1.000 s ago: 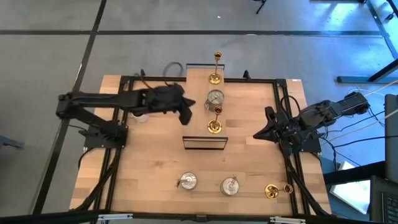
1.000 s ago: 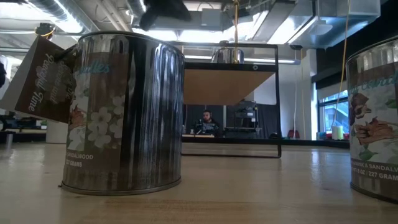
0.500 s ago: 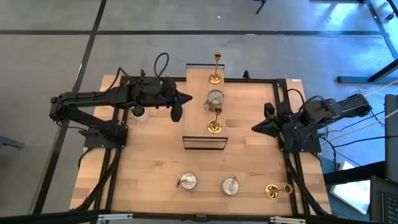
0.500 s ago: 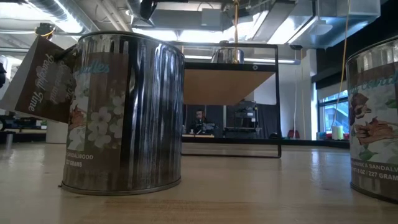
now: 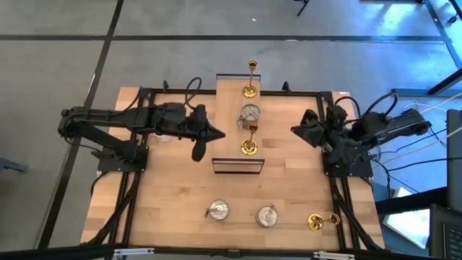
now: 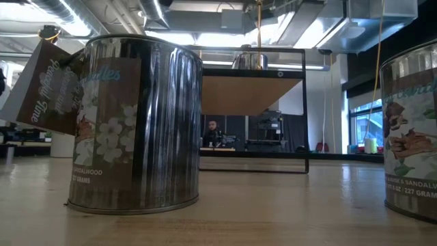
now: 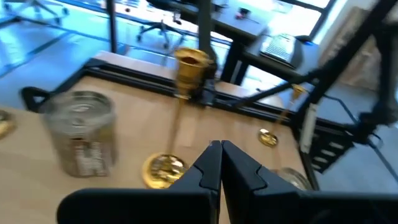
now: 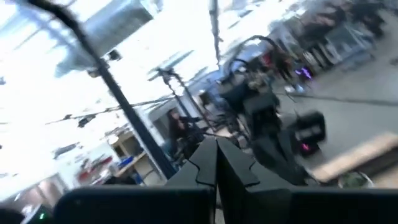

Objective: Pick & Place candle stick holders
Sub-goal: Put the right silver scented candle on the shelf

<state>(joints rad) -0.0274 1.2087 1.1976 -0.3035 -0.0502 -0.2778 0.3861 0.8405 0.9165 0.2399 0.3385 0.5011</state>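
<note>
In the high view, the left gripper [image 5: 198, 148] is being held above the table [image 5: 180, 195], fingers pressed together and empty, just beside the gold candlestick [image 5: 249, 144] that is standing behind the black frame [image 5: 237, 165]; a silver holder [image 5: 250, 113] and a 2nd gold candlestick [image 5: 250, 88] are standing farther back on the raised shelf, while 2 silver tins [image 5: 217, 211] are standing and a toppled gold holder [image 5: 317, 222] is lying near the front edge. The right gripper [image 5: 297, 130] is being kept at the table's right side, also closed on nothing. In the low view, a silver tin [image 6: 133, 123] is filling the foreground, a 2nd one [image 6: 410, 137] is being cut off at the edge, and a person is being seen far behind the frame. In the left wrist view, the closed fingers [image 7: 219, 168] are being pointed between a silver holder [image 7: 81, 134] and the gold candlestick [image 7: 177, 118]. In the right wrist view, the shut fingers [image 8: 214, 162] are being aimed at the room, with no holder in sight. An approach step is judged to be in hand; the next move is judged to be calling for the left fingers being spread and lowered around the candlestick's stem.
</note>
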